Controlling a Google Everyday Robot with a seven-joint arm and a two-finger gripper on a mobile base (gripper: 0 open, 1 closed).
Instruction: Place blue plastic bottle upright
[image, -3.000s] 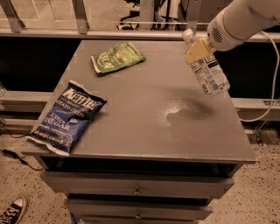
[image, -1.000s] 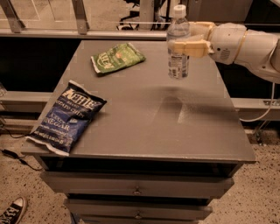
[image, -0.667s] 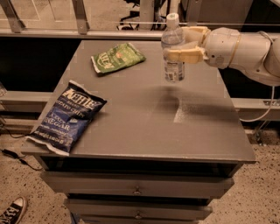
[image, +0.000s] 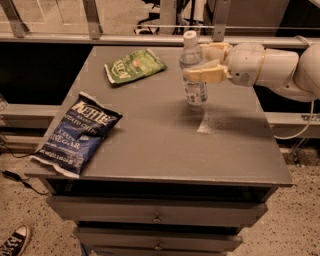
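Note:
The blue plastic bottle (image: 193, 70) is clear with a white cap and a white label. It stands upright, its base at or just above the grey table top (image: 160, 145), right of centre toward the back. My gripper (image: 205, 62) reaches in from the right on a white arm (image: 272, 67). Its tan fingers (image: 206, 74) are closed around the bottle's upper body.
A dark blue chip bag (image: 77, 132) lies at the table's left front edge. A green chip bag (image: 134, 65) lies at the back left of the bottle. Drawers (image: 157, 215) sit below the top. A railing runs behind the table. A shoe (image: 12, 242) is on the floor.
The bottle went from tilted at the right to upright. The gripper carried it left and lowered it toward the table top.

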